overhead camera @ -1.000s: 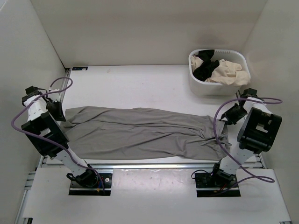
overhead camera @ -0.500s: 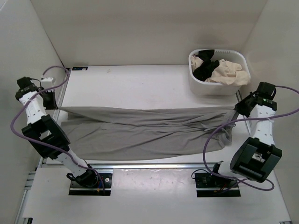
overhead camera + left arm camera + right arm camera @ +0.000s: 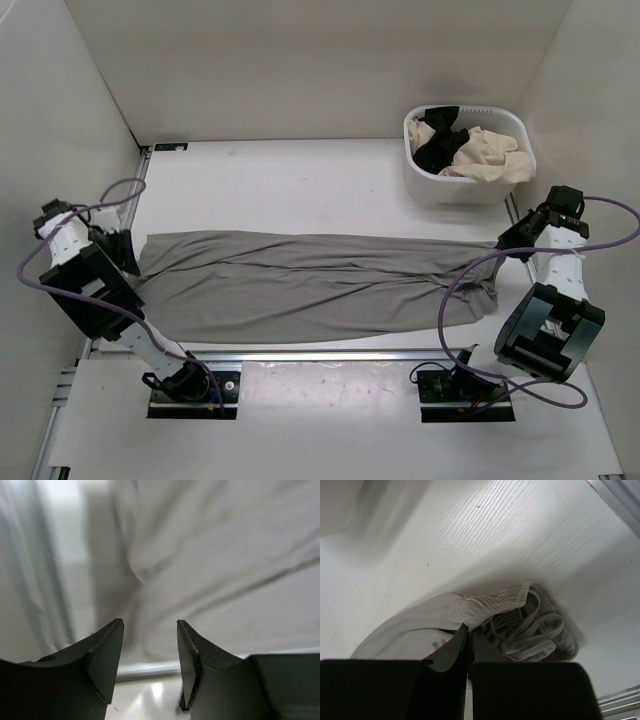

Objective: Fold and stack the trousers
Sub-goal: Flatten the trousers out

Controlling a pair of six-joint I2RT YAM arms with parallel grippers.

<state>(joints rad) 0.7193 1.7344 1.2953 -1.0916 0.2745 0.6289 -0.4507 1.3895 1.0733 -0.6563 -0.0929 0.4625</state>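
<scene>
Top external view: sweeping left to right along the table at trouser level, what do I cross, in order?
left gripper → trousers → right gripper. The white basket sits farther back and overlaps the trousers' right end, so it is left out of the order.

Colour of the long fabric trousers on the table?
The long fabric trousers are plain mid-grey; clearest in top external view.

Long grey soft trousers (image 3: 310,285): spread left to right on the white table's (image 3: 300,180) front.
White plastic basket (image 3: 458,190): behind them, far right.
</scene>
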